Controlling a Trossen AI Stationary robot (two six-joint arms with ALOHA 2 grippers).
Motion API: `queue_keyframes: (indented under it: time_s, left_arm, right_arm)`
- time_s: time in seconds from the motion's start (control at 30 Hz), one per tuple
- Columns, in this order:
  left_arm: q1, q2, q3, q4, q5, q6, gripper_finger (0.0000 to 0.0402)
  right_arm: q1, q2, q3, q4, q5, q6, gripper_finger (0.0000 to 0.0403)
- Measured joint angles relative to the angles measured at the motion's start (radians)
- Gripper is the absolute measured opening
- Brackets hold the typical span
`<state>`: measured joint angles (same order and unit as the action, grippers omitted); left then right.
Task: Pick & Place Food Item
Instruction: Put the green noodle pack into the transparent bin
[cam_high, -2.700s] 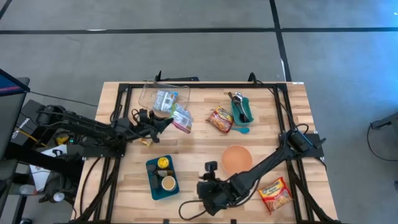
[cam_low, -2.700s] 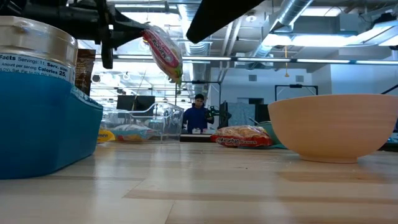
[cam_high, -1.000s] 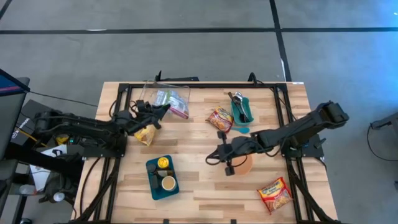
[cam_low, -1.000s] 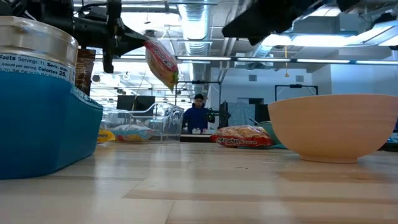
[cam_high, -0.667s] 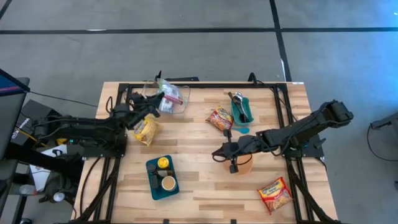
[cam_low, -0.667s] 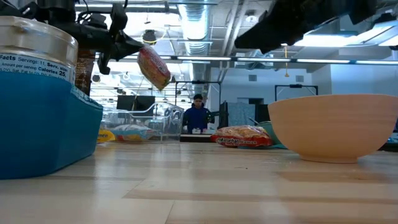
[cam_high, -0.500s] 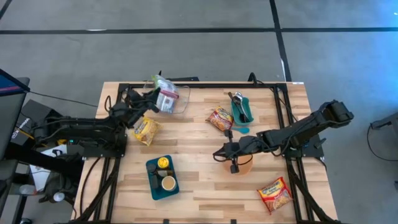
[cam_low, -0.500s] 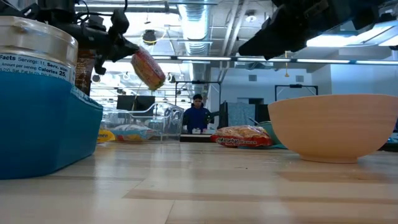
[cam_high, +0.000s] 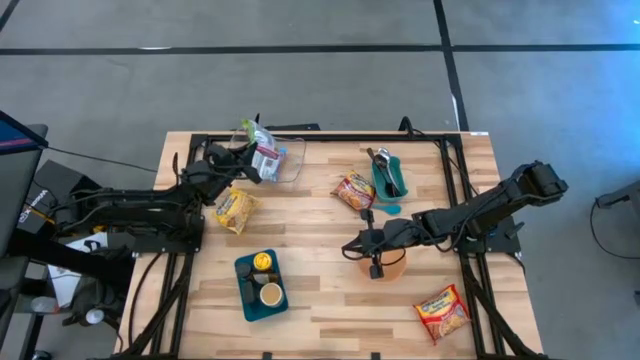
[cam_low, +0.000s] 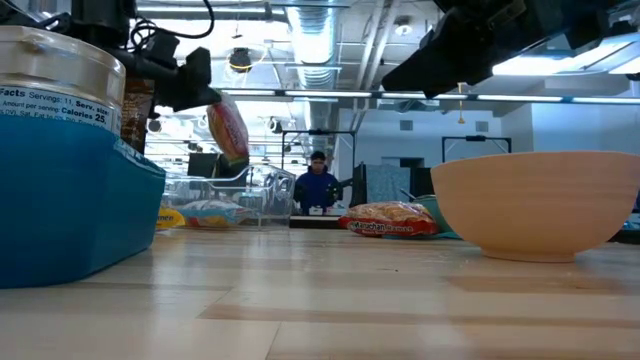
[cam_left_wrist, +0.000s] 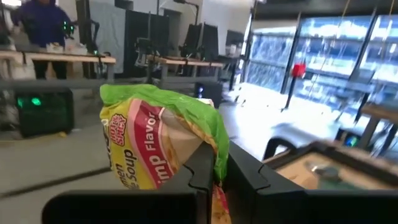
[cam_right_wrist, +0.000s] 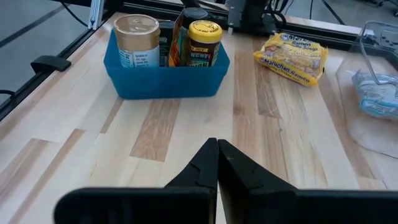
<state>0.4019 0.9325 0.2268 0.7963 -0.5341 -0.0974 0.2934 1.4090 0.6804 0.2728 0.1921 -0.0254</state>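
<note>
The pale wooden tabletop (cam_high: 320, 300) fills the middle of the high view, and everything I need is spread across it so that either arm can reach. My left arm lies along the left edge, its left fingers (cam_high: 252, 152) lifted to the upper left of the frame. They are pinched tight on the soft yellow-and-green soup packet (cam_high: 258, 150), held by one edge so the rest hangs free over the clear plastic bin (cam_high: 290, 160). I judge that is where it is meant to drop. In the left wrist view the packet (cam_left_wrist: 155, 146) stands just above my dark fingers (cam_left_wrist: 214, 177), clamped between them.

My right arm reaches in from the right side, with its right fingers (cam_high: 372, 268) shut and empty over the round orange bowl (cam_high: 392, 263) at centre right, waiting out of the way. In its wrist view the closed tips (cam_right_wrist: 217, 155) point toward the blue tray of jars (cam_right_wrist: 165, 78).

A yellow ramen packet (cam_high: 235, 209) lies flat just below my left fingers, and a red snack bag (cam_high: 354, 190) sits at upper centre. Another orange-red noodle packet (cam_high: 443, 310) lies at lower right.
</note>
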Motion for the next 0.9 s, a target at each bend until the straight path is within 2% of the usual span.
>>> queue_keyframes:
  time_s: [0.2,0.33,0.53,0.9]
  left_arm:
    - [0.000,0.000,0.000,-0.063,-0.001,0.178,0.0016]
    - [0.000,0.000,0.000,-0.148,-0.060,0.291,0.0016]
    - [0.000,0.000,0.000,-0.257,-0.191,0.410,0.0016]
    - [0.000,0.000,0.003,-0.290,-0.245,0.537,0.0016]
  right_arm:
    - [0.000,0.000,0.000,-0.002,-0.004,0.009,0.0000]
    - [0.000,0.000,0.000,-0.002,-0.006,0.018,0.0000]
    - [0.000,0.000,0.000,-0.002,-0.007,0.018,0.0000]
    - [0.000,0.001,0.000,-0.002,-0.007,0.022,0.0000]
